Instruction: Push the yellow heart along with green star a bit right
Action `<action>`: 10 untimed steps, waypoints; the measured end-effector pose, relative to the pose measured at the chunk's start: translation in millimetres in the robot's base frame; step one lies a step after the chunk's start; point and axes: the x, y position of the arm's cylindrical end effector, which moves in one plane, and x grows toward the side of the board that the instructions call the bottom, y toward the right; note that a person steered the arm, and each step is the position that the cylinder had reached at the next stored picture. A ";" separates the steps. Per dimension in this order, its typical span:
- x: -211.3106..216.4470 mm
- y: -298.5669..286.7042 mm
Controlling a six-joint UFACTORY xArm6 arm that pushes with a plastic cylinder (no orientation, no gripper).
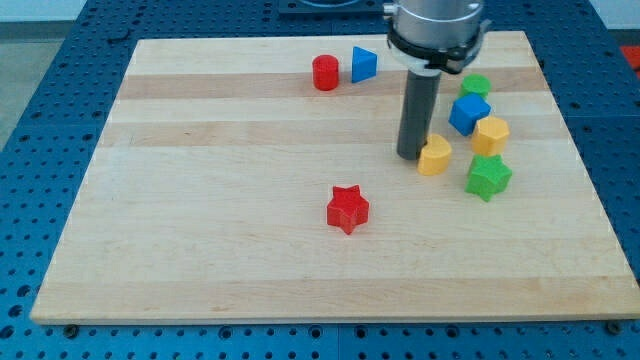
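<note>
Red plastic star block (348, 209) nearest; rod tip (410, 156) touching yellow plastic heart block (435, 156) left side, green plastic star block (488, 177) right-below heart. No jaws on rig. Best: push rightward, slightly downward, slowly.

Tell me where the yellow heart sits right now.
The yellow heart is on the board's right half, touching my tip on its left. The green star lies just to its lower right, the yellow block to its upper right.

red star (348, 209) | red cylinder (325, 73) | blue triangle (364, 65) | blue cube (468, 114) | yellow hexagon (491, 135) | green block (475, 86)
</note>
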 end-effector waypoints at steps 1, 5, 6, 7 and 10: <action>11.4 17.7; 21.3 -5.0; 33.5 -5.0; 42.7 -5.0; 26.8 27.0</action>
